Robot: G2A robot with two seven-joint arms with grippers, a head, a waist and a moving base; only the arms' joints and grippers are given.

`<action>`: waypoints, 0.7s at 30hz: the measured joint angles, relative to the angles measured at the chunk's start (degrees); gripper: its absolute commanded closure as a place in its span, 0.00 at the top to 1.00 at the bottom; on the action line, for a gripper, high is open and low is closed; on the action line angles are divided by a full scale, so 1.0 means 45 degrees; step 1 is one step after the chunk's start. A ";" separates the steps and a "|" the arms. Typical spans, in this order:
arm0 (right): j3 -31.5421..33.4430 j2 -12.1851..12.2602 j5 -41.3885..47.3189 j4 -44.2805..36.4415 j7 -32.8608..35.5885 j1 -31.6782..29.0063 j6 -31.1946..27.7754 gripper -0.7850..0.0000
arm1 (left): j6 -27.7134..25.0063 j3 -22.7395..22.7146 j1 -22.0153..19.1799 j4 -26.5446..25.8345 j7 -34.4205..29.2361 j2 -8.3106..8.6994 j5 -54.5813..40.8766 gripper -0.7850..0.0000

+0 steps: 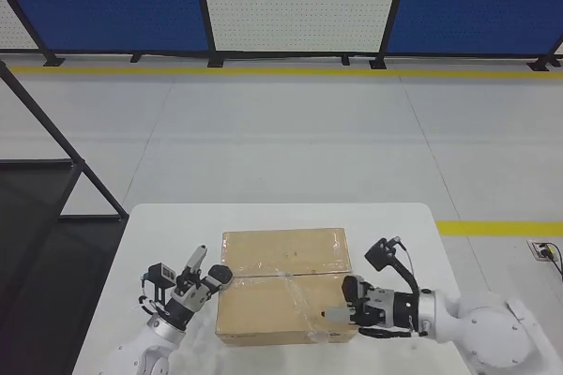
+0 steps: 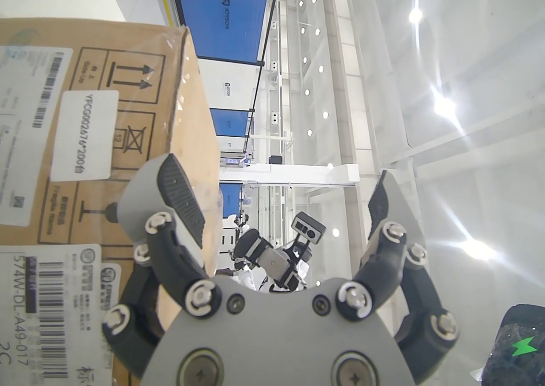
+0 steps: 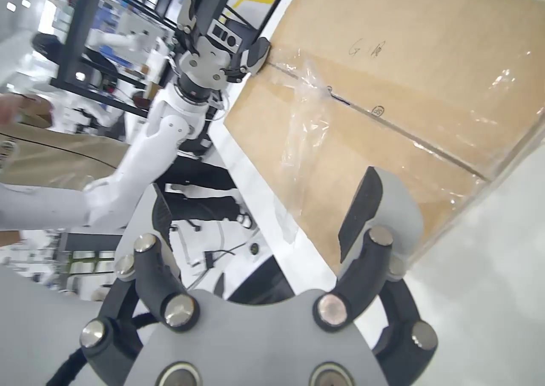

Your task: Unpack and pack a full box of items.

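A closed brown cardboard box [image 1: 283,286] lies on the white table [image 1: 169,234], its top flaps meeting in a seam with loose clear tape [image 3: 306,106] crumpled over it. My left gripper [image 1: 209,265] stands open at one end of the box [image 2: 106,106]. One of its pads [image 2: 179,196] rests against the box's corner edge; the other points away. My right gripper [image 1: 345,302] is open at the opposite end, one finger [image 3: 366,208] over the near corner of the box [image 3: 404,64]. From there the left gripper [image 3: 222,30] shows at the far end of the seam.
A black metal rack [image 1: 38,159] stands off the table's left side. Bare table surface lies behind the box and at both ends. The table's front edge runs close under both arms.
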 measured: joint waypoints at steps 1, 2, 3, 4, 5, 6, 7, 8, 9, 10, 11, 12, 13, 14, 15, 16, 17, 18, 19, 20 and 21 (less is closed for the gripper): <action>-0.0055 0.0023 -0.0745 -0.0451 -0.0102 -0.0141 0.0260 1.00 | -0.0004 0.0019 -0.0003 -0.0009 0.0005 0.0001 0.0006 1.00; -0.0136 0.0043 -0.1522 -0.0890 -0.0193 -0.0284 0.0559 1.00 | -0.0012 0.0034 -0.0003 -0.0018 0.0010 0.0002 0.0009 1.00; -0.0298 0.0065 -0.2592 -0.1460 -0.0290 -0.0469 0.0974 1.00 | -0.0022 0.0050 -0.0001 -0.0037 0.0011 0.0004 0.0011 1.00; -0.0458 0.0077 -0.3437 -0.1868 -0.0357 -0.0605 0.1303 1.00 | -0.0029 0.0057 0.0003 -0.0052 0.0008 0.0007 0.0010 1.00; -0.0652 0.0086 -0.4336 -0.2258 -0.0418 -0.0734 0.1648 1.00 | -0.0038 0.0061 0.0009 -0.0064 0.0003 0.0009 0.0005 1.00; -0.0966 0.0091 -0.5591 -0.2733 -0.0470 -0.0900 0.2119 1.00 | -0.0048 0.0062 0.0018 -0.0074 -0.0001 0.0013 -0.0007 1.00; -0.1232 0.0087 -0.6523 -0.3035 -0.0500 -0.1013 0.2502 1.00 | -0.0052 0.0062 0.0022 -0.0077 -0.0002 0.0016 -0.0012 1.00; -0.1524 0.0074 -0.7456 -0.3286 -0.0523 -0.1110 0.2926 1.00 | -0.0053 0.0062 0.0023 -0.0080 -0.0001 0.0019 -0.0018 1.00; -0.1957 0.0045 -0.8730 -0.3541 -0.0529 -0.1210 0.3552 1.00 | -0.0059 0.0062 0.0021 -0.0084 0.0008 0.0021 -0.0036 1.00; -0.2314 0.0012 -0.9705 -0.3678 -0.0531 -0.1262 0.4067 1.00 | -0.0066 0.0063 0.0018 -0.0084 0.0014 0.0023 -0.0049 1.00; -0.2684 -0.0031 -1.0647 -0.3777 -0.0531 -0.1290 0.4589 1.00 | -0.0068 0.0066 0.0011 -0.0079 0.0020 0.0025 -0.0055 1.00; -0.3144 -0.0098 -1.1748 -0.3870 -0.0526 -0.1297 0.5247 1.00 | -0.0061 0.0074 -0.0003 -0.0068 0.0031 0.0028 -0.0054 1.00; -0.3430 -0.0157 -1.2370 -0.3923 -0.0571 -0.1297 0.5736 1.00 | -0.0052 0.0080 -0.0014 -0.0061 0.0040 0.0030 -0.0051 1.00; -0.3605 -0.0197 -1.2769 -0.3953 -0.0647 -0.1299 0.6215 1.00 | -0.0050 0.0087 -0.0024 -0.0057 0.0044 0.0032 -0.0050 1.00; -0.3664 -0.0215 -1.2941 -0.3962 -0.0686 -0.1300 0.6655 1.00 | -0.0055 0.0094 -0.0033 -0.0052 0.0045 0.0034 -0.0057 1.00; -0.3656 -0.0215 -1.2917 -0.3961 -0.0688 -0.1301 0.6739 1.00 | -0.0062 0.0097 -0.0038 -0.0048 0.0044 0.0036 -0.0066 1.00; -0.3640 -0.0213 -1.2871 -0.3958 -0.0686 -0.1301 0.6614 1.00 | -0.0062 0.0099 -0.0041 -0.0045 0.0039 0.0039 -0.0080 1.00; -0.3628 -0.0210 -1.2836 -0.3956 -0.0680 -0.1301 0.6385 1.00 | -0.0060 0.0101 -0.0046 -0.0044 0.0029 0.0042 -0.0101 1.00; -0.3625 -0.0209 -1.2829 -0.3955 -0.0678 -0.1301 0.6306 1.00 | -0.0060 0.0101 -0.0050 -0.0042 0.0021 0.0045 -0.0115 1.00; -0.3625 -0.0209 -1.2829 -0.3955 -0.0676 -0.1301 0.6285 1.00 | -0.0063 0.0101 -0.0052 -0.0038 0.0013 0.0047 -0.0124 1.00; -0.3625 -0.0209 -1.2830 -0.3955 -0.0676 -0.1301 0.6288 1.00 | -0.0069 0.0101 -0.0054 -0.0035 0.0008 0.0051 -0.0130 1.00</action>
